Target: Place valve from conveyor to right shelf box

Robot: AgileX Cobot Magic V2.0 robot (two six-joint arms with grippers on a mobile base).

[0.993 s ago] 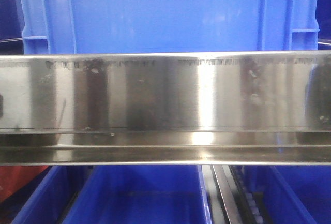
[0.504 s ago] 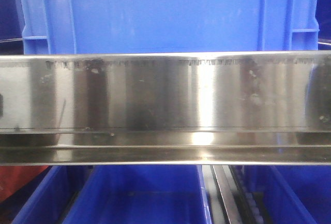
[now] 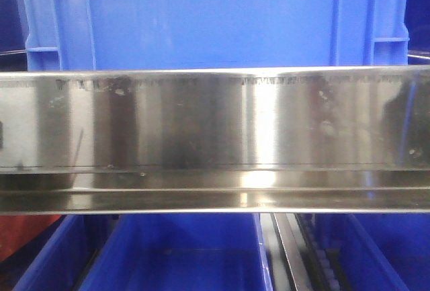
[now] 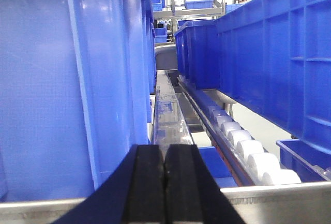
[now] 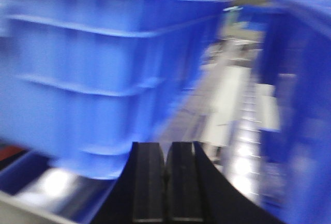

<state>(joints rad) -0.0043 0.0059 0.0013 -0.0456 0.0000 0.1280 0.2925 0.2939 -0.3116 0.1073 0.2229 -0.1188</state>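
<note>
Both pincers are pressed flat shut with nothing between the pads: left pincer (image 4: 165, 182) pokes into the lane between the blue boxes (image 4: 67, 79) on the shelf (image 3: 215, 143), with the white rollers (image 4: 248, 149) just right of its tips, and right pincer (image 5: 165, 182) sits close under another blue box (image 5: 103, 69). No valve and no conveyor show in any view, so the pick likely isn't done yet and the arms are tucked narrow to clear the rack. Right wrist view is heavily blurred, so I can't say more about that side.
</note>
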